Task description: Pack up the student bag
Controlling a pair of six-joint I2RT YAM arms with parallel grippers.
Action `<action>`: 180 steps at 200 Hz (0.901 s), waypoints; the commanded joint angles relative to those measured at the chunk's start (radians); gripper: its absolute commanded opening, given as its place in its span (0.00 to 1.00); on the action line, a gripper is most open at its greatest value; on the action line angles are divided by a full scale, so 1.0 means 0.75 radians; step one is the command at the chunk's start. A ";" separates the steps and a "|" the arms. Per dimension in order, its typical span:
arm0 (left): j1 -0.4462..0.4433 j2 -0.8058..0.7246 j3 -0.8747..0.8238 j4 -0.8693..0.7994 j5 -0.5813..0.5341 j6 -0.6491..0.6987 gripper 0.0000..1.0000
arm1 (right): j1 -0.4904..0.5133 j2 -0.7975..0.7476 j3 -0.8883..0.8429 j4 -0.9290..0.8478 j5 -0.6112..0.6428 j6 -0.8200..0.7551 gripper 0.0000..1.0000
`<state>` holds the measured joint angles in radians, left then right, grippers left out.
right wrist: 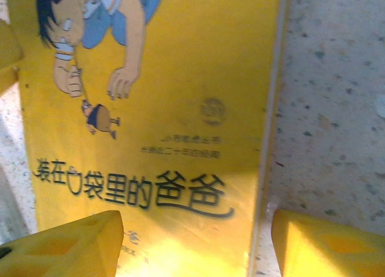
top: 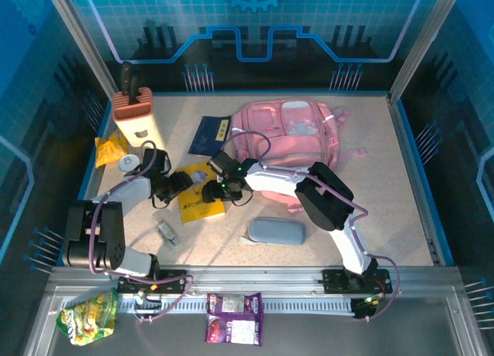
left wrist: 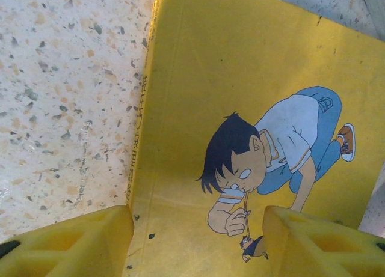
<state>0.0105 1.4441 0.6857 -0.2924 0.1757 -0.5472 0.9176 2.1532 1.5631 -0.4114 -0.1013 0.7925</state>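
The student bag (top: 289, 136), pink with pale trim, lies flat at the back centre of the table. In front of it to the left lies a yellow picture book (top: 199, 203) with a cartoon boy on its cover (left wrist: 240, 109) and black Chinese title lettering (right wrist: 150, 187). My left gripper (top: 184, 182) hovers low over the book's left part, open; in its wrist view (left wrist: 198, 253) one finger is past the spine edge and the other over the cover. My right gripper (top: 214, 189) is open over the book's right edge (right wrist: 195, 250), which runs between its fingers.
A dark blue book (top: 211, 136) lies left of the bag. A grey pencil case (top: 275, 231) lies near the front. A beige holder (top: 135, 115), a yellow packet (top: 112, 150) and a white round thing (top: 130, 163) are at the left. A small metal item (top: 166, 232) lies near the left arm.
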 commanded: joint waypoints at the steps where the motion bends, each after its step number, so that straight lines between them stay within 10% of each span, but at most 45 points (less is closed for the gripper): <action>1: 0.006 0.030 -0.057 0.018 0.060 0.011 0.60 | 0.017 0.050 0.045 -0.019 -0.053 -0.009 0.67; 180: 0.006 0.026 -0.088 0.037 0.085 0.002 0.56 | -0.039 -0.151 -0.051 0.158 -0.236 0.071 0.53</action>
<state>0.0177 1.4483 0.6399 -0.2443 0.1818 -0.5472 0.8963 2.0853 1.5406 -0.3752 -0.1890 0.8116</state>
